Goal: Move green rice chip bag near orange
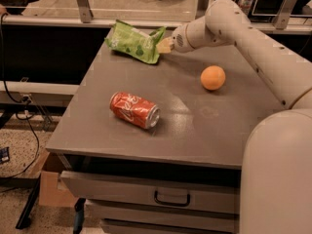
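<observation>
Nearest, a drawer (122, 191) with a dark handle sits beneath the grey table (195, 130). On the tabletop, a red can (135, 110) lies on its side, left of centre. Farther back and to the right rests the orange (213, 77), well apart from the can. At the far left corner lies the green bag (134, 42). The gripper (165, 45) meets its right edge, fingers apparently clamped on the foil, and the arm (253, 38) reaches in from the right.

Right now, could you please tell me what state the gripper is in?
Gripper: against the right edge of the chip bag; it is closed.
</observation>
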Available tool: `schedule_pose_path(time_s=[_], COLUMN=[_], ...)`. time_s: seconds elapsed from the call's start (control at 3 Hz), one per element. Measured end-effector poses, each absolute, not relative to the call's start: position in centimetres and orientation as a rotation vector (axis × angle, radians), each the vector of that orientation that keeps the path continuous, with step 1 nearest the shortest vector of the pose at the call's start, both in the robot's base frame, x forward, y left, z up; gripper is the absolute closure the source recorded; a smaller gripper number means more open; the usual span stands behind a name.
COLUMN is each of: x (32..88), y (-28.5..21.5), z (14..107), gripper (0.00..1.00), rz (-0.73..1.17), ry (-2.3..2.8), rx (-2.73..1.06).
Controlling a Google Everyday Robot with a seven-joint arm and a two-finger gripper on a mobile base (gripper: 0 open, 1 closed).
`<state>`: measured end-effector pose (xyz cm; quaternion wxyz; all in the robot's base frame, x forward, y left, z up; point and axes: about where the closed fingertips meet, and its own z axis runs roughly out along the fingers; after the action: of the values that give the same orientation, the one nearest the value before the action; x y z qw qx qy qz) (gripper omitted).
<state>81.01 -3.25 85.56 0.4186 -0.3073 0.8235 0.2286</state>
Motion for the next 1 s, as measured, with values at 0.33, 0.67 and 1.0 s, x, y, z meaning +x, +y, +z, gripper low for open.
schedule_pose_path(time_s=[0.33, 0.67, 1.0], x=[81.0, 79.9, 77.8], y=[-7.1, -11.4, -15.3], z=[87.5, 89.1, 89.8], gripper=[1.0, 1.0, 1.0], rz=[0.481, 0.387, 0.31], ry=[2.071, 2.099, 2.141], rx=[-0.717, -0.674, -0.63])
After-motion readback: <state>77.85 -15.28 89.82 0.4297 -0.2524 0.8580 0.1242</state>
